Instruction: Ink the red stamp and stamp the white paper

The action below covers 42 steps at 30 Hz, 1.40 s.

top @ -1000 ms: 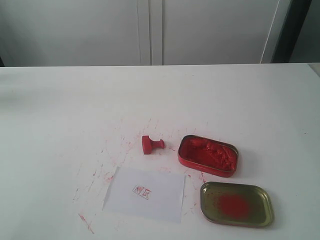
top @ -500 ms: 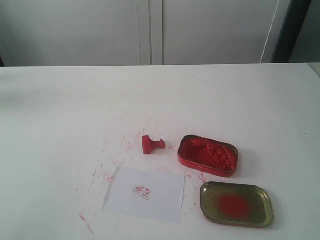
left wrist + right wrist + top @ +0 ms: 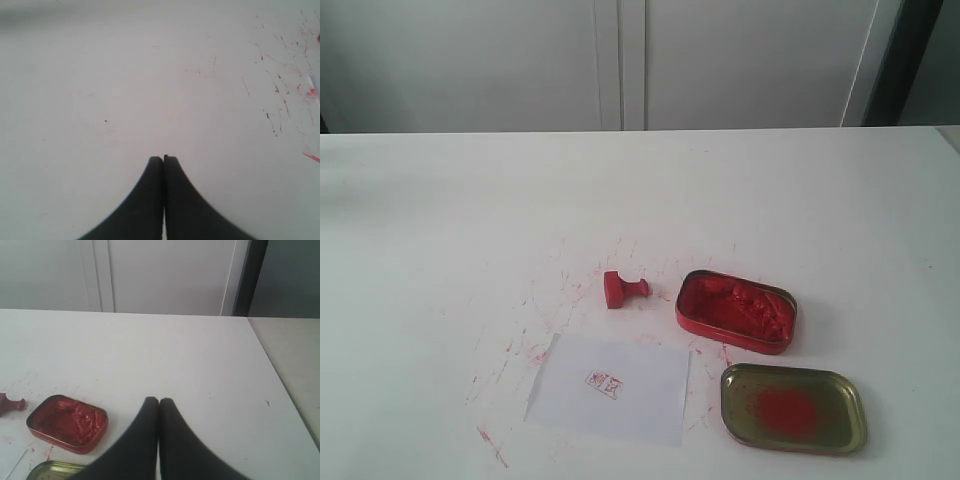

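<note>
While neither arm showed in the exterior view, the red stamp (image 3: 620,289) lay tipped on its side on the white bench (image 3: 440,200), its short handle pointing toward the open red tin (image 3: 736,311) of lumpy red paste near it on the right. The white paper (image 3: 610,387) lay flat in front of the stamp, apart from it, and bore a small red imprint (image 3: 605,382) near its middle. Just beside the paper's right edge, and in front of the tin, sat the gold-coloured lid (image 3: 793,407), upturned, with a red smear in its hollow. Red flecks (image 3: 510,350) marked the bench around the paper and stamp. Pale cabinet doors (image 3: 720,60) stood behind the bench.

From the left wrist view, the left pincer (image 3: 163,158) was pressed shut with nothing between its dark fingers, hanging over a bare stretch of bench, with the red flecks scattered off to one side.

From the right wrist view, the right pincer (image 3: 159,401) was likewise closed tight and empty above the bench. The tin of paste lay off to its side, apart from it, with part of the lid's rim showing nearby. The stamp was cut off at the frame's edge, beyond the tin and well clear of the fingers.
</note>
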### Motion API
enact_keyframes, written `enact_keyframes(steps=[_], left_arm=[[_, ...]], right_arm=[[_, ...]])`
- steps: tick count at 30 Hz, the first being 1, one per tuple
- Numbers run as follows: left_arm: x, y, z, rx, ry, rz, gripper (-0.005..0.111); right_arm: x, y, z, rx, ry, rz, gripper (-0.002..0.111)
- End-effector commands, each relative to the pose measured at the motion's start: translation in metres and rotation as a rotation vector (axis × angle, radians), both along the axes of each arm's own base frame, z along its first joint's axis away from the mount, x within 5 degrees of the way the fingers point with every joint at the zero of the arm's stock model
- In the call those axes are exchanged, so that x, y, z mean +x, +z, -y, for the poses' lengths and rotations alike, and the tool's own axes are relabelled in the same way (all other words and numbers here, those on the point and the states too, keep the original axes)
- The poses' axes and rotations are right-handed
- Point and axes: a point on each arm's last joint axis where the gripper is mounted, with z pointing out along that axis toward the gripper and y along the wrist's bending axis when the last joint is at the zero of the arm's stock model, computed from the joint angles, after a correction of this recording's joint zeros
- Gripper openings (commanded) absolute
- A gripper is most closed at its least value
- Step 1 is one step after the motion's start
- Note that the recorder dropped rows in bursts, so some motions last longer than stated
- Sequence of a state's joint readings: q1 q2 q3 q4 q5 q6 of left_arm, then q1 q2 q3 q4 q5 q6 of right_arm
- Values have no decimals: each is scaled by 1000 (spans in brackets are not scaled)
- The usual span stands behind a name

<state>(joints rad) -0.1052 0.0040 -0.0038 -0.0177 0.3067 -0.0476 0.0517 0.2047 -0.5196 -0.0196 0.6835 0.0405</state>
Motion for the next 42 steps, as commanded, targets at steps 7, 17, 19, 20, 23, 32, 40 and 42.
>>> enact_keyframes(steps=[7, 17, 19, 20, 23, 32, 40, 42], left_arm=[[0, -1, 0, -9, 2, 0, 0], [0, -1, 0, -9, 2, 0, 0], [0, -1, 0, -9, 2, 0, 0], [0, -1, 0, -9, 2, 0, 0], [0, -1, 0, -9, 2, 0, 0], [0, -1, 0, -9, 2, 0, 0], [0, -1, 0, -9, 2, 0, 0], [0, -1, 0, -9, 2, 0, 0]], right_arm=[[-10, -35, 1, -1, -3, 106, 0], [-5, -60, 0, -1, -1, 111, 0], [-3, -67, 0, -2, -1, 90, 0], [-2, -72, 0, -3, -1, 75, 0], [2, -84, 0, -4, 0, 59, 0], [10, -115, -1, -6, 2, 27, 0], [12, -130, -1, -7, 3, 12, 0], [12, -130, -1, -7, 4, 19, 0]])
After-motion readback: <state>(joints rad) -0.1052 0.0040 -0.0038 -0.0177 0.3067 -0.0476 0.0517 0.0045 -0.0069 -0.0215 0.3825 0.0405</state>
